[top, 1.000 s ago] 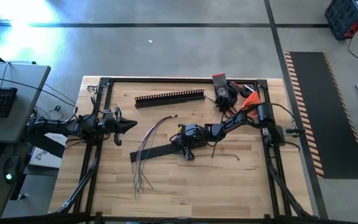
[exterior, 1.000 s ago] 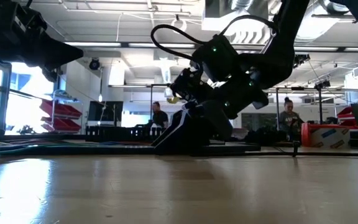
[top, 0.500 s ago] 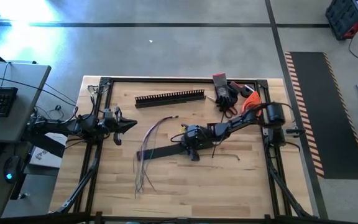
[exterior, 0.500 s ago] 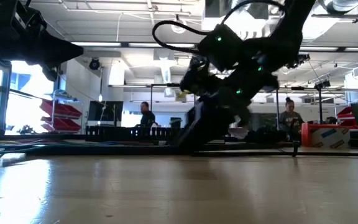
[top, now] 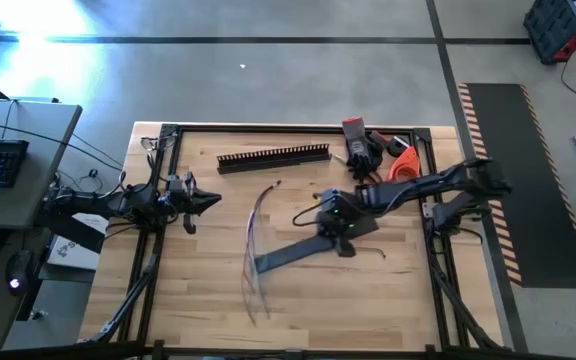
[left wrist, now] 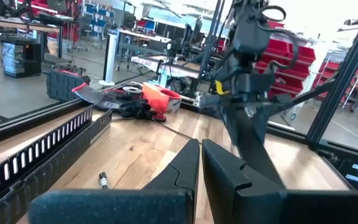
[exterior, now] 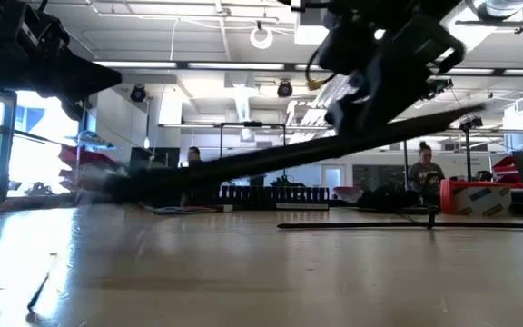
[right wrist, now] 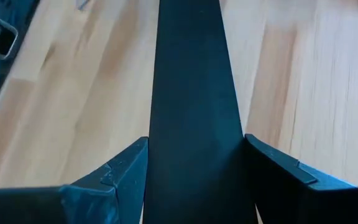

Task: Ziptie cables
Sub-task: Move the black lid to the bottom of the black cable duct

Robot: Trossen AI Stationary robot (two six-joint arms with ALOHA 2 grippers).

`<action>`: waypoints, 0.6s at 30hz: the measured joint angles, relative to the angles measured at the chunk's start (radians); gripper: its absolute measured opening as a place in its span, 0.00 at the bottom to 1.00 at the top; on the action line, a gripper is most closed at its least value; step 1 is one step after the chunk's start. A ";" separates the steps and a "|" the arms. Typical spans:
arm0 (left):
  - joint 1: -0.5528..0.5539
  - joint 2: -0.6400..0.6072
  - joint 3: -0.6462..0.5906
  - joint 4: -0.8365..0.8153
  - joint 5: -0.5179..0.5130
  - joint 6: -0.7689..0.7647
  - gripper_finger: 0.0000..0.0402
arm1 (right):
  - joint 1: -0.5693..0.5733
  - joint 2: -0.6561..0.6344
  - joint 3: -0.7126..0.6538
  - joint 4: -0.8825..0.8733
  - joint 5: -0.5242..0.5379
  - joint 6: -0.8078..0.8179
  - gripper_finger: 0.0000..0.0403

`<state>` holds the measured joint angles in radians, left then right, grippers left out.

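While your right gripper clamps the black strip above the wooden table, the cables lie beside that strip, and the left gripper stays closed and empty.

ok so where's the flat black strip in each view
high view: flat black strip lies slanted at table centre, right claw partway along it.
low view: strip slants across the middle, one end raised.
left wrist view: cannot tell.
right wrist view: strip runs between the fingers.
shared landmark: right claw.
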<state>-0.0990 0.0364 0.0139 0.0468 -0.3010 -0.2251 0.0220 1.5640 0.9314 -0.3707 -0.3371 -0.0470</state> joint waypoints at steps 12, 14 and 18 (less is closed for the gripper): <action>0.000 0.000 0.000 0.002 -0.028 0.010 0.01 | -0.005 -0.262 0.001 -0.335 0.285 0.082 0.52; 0.000 0.000 0.000 0.008 -0.029 0.010 0.01 | -0.018 -0.262 0.002 -0.221 0.317 0.005 0.52; 0.000 0.000 0.000 0.031 -0.025 0.010 0.01 | -0.080 -0.168 0.004 0.029 0.325 -0.158 0.52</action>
<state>-0.0987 0.0364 0.0143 0.0780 -0.3263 -0.2154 -0.0578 1.3961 0.9356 -0.3415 -0.0120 -0.2053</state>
